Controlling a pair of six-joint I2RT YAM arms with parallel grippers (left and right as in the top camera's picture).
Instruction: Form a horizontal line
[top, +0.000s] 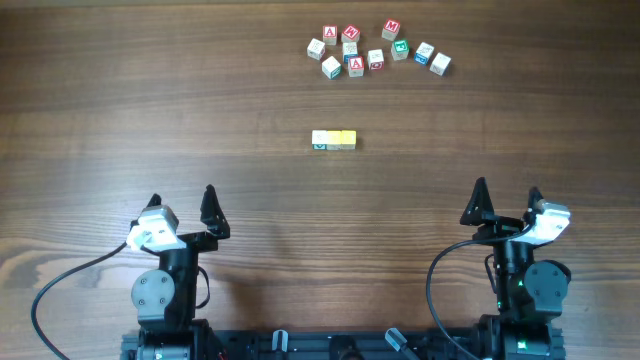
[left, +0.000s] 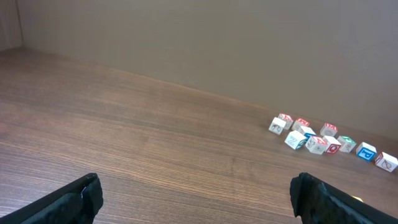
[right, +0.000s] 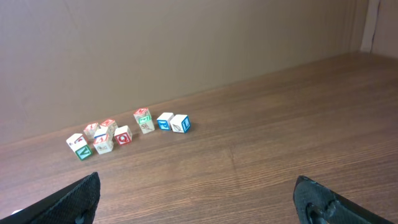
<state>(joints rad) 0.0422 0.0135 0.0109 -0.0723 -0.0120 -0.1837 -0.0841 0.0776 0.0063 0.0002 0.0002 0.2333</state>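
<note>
The horizontal line (top: 334, 140) is a short row of touching tiny cubes at the table's middle: one white with a green mark at the left, the others yellow. It is barely in view in both wrist cameras. My left gripper (top: 181, 203) is open and empty at the front left, far from the row; its fingers frame bare wood in the left wrist view (left: 196, 196). My right gripper (top: 507, 199) is open and empty at the front right, with bare wood between its fingers in the right wrist view (right: 198, 193).
A loose cluster of white cubes with red, green and blue letters (top: 375, 52) lies at the back of the table. It shows in the left wrist view (left: 323, 140) and in the right wrist view (right: 124, 132). A plain wall stands behind the table.
</note>
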